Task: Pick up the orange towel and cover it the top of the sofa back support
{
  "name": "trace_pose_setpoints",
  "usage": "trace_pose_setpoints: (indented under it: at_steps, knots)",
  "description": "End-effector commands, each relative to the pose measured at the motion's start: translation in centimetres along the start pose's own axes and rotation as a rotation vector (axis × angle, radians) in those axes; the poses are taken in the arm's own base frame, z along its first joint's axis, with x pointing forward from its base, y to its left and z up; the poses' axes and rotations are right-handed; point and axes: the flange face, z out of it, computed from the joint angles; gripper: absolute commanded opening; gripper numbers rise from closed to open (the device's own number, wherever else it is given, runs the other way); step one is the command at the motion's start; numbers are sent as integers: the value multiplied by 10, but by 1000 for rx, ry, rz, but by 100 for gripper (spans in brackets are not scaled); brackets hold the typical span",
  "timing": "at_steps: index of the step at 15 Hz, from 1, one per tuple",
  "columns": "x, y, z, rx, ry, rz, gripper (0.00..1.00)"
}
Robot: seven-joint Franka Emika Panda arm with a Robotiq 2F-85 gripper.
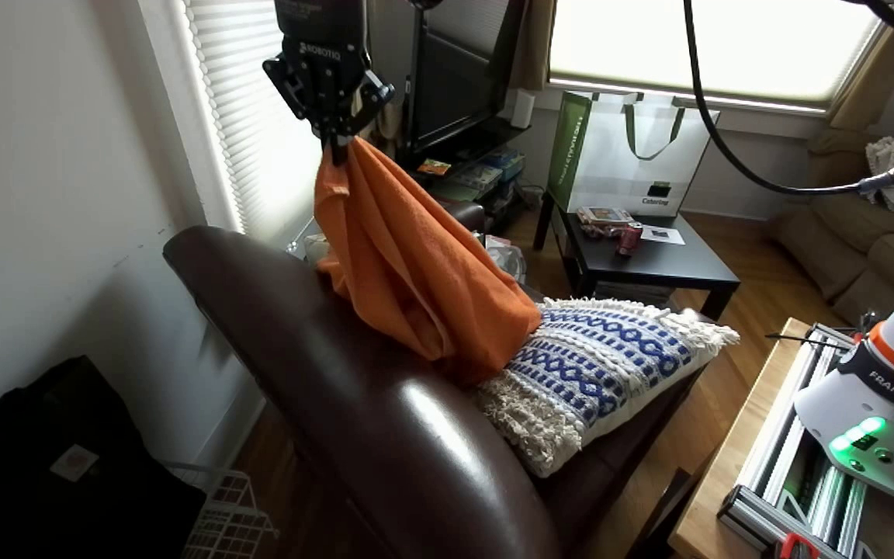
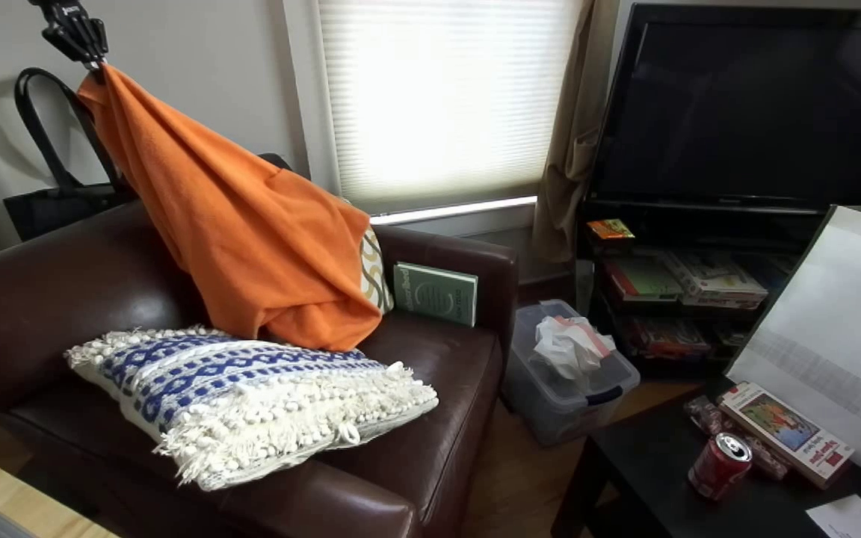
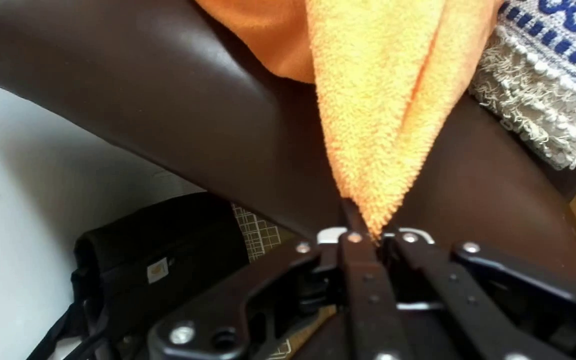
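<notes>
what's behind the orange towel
In an exterior view, a patterned cushion peeks out behind the orange towel, with the sofa back and a black bag also partly behind it. The towel hides the rest of the cushion; whether anything else is there can't be seen.

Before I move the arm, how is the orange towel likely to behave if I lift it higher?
The orange towel will probably be floppy: it hangs in loose folds from the gripper. It is probably not slippery, as its surface looks fuzzy in the wrist view. Its lower end may drag the blue-and-white pillow, since they appear to touch.
</notes>
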Motion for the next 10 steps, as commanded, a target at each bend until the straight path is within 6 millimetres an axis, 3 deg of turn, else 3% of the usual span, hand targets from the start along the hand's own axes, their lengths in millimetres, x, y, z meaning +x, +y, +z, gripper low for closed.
trace_pose_setpoints:
  at_steps: [1,3,4,8,10]
  knots:
    - [-1,1,0,-2,-3,1,7]
    - [-6,2,2,0,-8,9,7]
    - [-5,4,8,-11,21,50,2]
    - [12,50,20,-109,209,184,2]
    - [26,61,21,-152,292,202,2]
